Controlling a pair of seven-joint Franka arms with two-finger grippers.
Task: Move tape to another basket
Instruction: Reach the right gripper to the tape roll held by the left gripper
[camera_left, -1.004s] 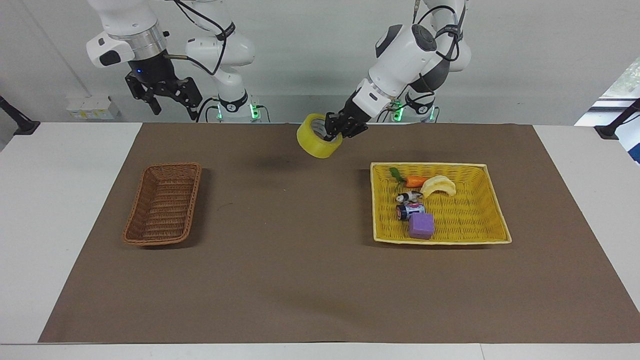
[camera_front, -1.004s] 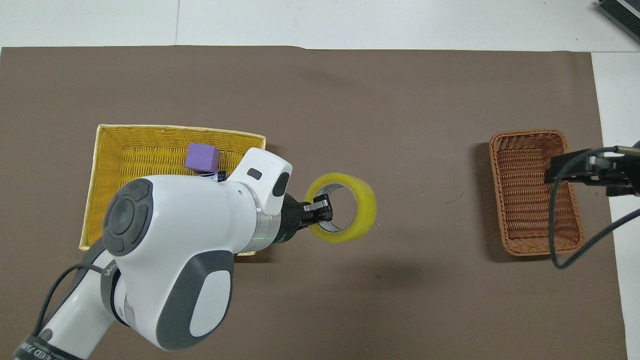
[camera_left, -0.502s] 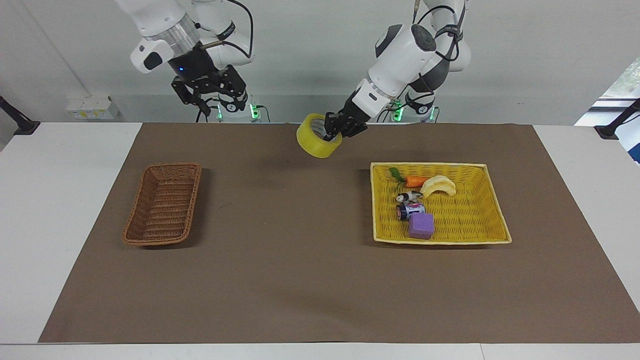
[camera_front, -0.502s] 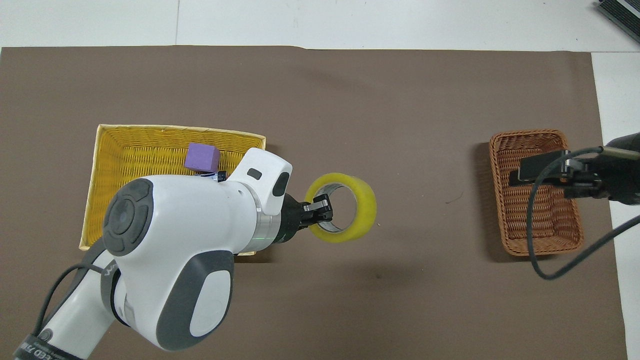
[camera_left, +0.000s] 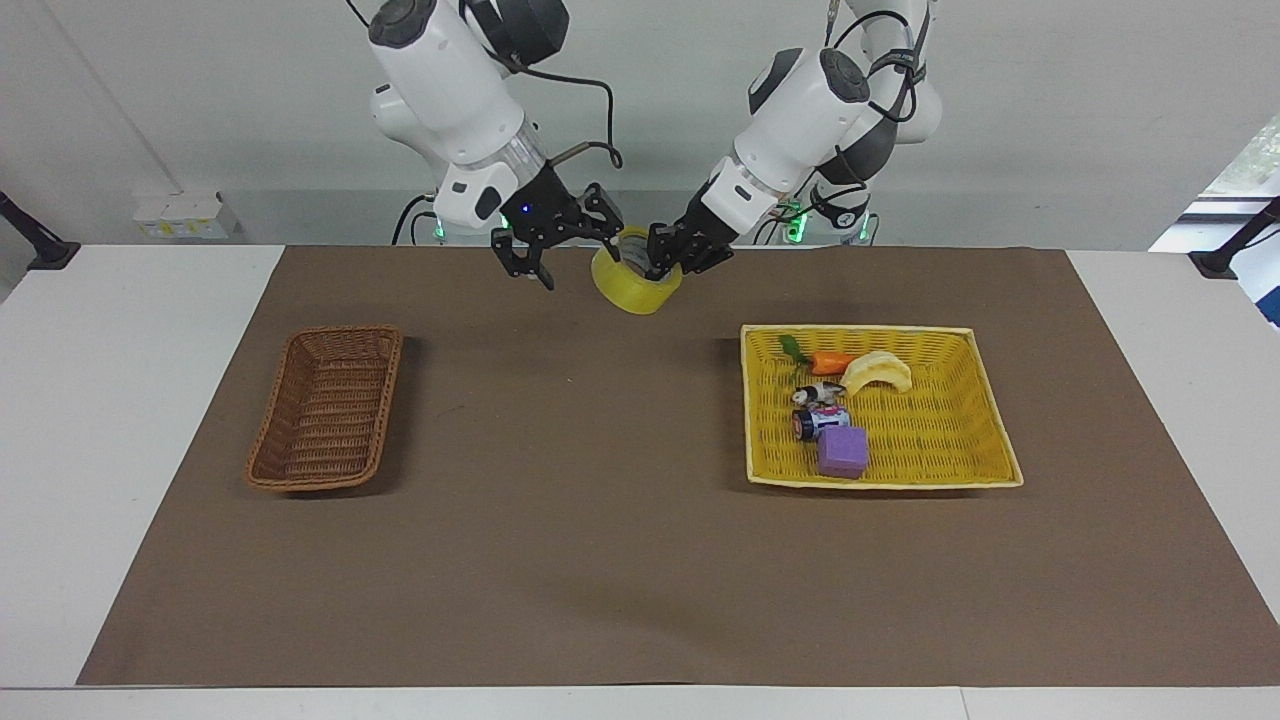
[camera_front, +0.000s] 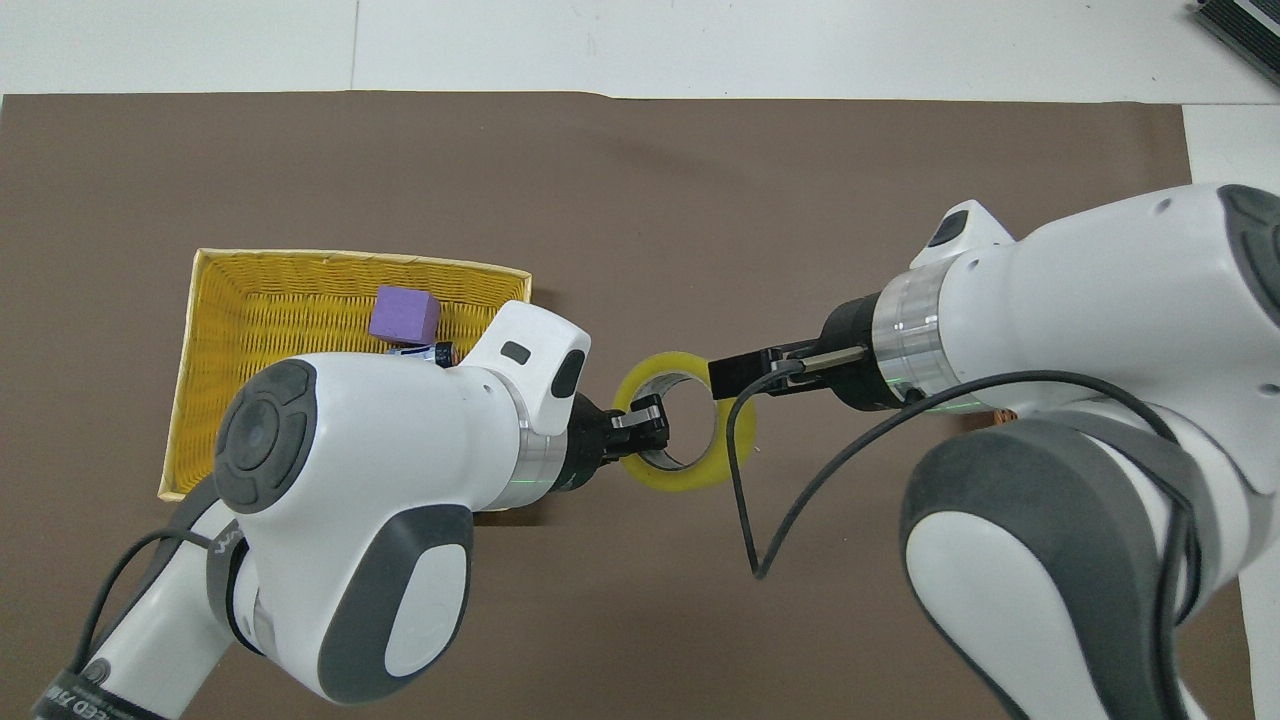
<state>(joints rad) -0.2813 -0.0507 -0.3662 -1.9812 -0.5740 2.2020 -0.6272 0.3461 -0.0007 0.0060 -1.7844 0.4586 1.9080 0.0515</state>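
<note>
Left gripper (camera_left: 668, 262): pinching the tape (camera_left: 630, 283) aloft by its rim, presenting it.
Right gripper (camera_left: 566, 243): fingers spread beside the tape (handover, likely).

The left gripper (camera_front: 640, 425) clamps the tape's (camera_front: 688, 420) rim, with the open right gripper (camera_front: 735, 377) beside it.

The wide roll of translucent yellow packing tape (camera_left: 635, 285) hangs between the left end effector (camera_left: 668, 264) and the right end effector (camera_left: 565, 255), over the worktop (camera_left: 600, 520).
</note>
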